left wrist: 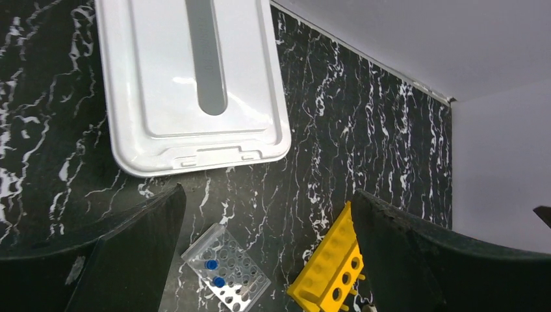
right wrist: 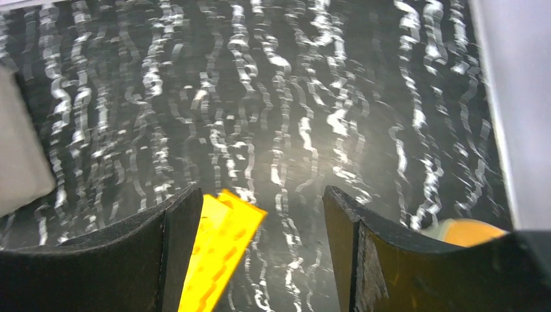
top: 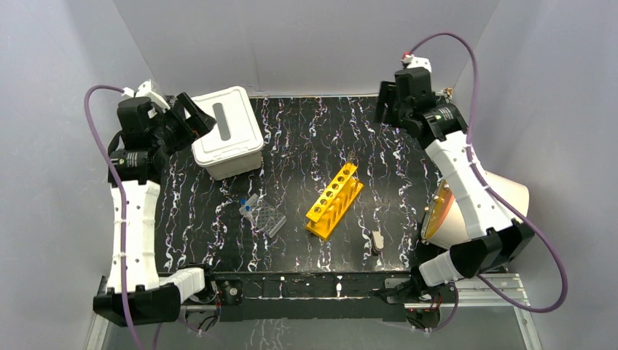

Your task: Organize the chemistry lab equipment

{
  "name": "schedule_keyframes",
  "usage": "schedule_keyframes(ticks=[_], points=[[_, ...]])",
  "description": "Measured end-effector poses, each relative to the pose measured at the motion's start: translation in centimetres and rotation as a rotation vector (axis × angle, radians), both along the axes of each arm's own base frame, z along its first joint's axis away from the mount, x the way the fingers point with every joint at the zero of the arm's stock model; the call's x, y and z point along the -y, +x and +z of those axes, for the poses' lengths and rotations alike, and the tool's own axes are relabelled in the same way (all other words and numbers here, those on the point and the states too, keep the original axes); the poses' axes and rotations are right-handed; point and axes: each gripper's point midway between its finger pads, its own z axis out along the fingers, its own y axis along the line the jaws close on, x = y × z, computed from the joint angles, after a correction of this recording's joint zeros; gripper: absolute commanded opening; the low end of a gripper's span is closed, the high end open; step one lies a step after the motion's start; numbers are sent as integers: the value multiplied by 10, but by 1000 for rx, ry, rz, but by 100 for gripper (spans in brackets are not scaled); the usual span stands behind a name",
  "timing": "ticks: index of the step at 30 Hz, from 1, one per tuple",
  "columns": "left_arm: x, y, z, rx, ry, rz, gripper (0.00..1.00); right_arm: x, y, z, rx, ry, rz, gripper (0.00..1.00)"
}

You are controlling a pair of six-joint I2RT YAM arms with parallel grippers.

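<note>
Small pale item (top: 377, 241): lies alone near the front edge of the tabletop (top: 306, 138), right of centre; too small to identify.
Clear ridged tray (top: 264, 216): flat on the tabletop, left of centre, turned at an angle; the left wrist view shows two blue spots (left wrist: 209, 265) in its wells.
Yellow six-hole tube rack (top: 334, 199): near the middle of the tabletop, set diagonally with its far end pointing up and right, just right of the tray but apart from it.
White cylinder (top: 510, 193): on its side at the right edge, partly behind the right arm, orange face toward the tabletop.
Beige bin (top: 227, 131): far-left part of the tabletop, white lid on, dark slot along the lid.
Left gripper (left wrist: 266, 195): raised at the far left beside the bin, jaws spread wide with nothing between them; below it lie the bin lid, the tray and an end of the rack.
Right gripper (right wrist: 260, 195): raised at the far right, jaws wide apart and holding nothing; one end of the rack shows between its fingers.
</note>
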Motion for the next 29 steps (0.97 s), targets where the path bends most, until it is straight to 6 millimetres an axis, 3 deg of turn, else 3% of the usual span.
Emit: schedule_keyframes(ticks=[5,7,13,20,29], points=[[-14,-35,23,68,47,96,98,54,-27,-3,15,-37,-140,93],[-19,-54,34,94,68,129,98,63,-41,8,53,-40,-157,98],[-33,-99,66,158,129,210,98,90,-78,54,212,-24,-215,99],[-41,-115,46,59,156,250,98,105,-101,78,295,-21,-236,99],[-44,-123,29,-12,160,267,98,102,-99,59,259,-41,-216,99]])
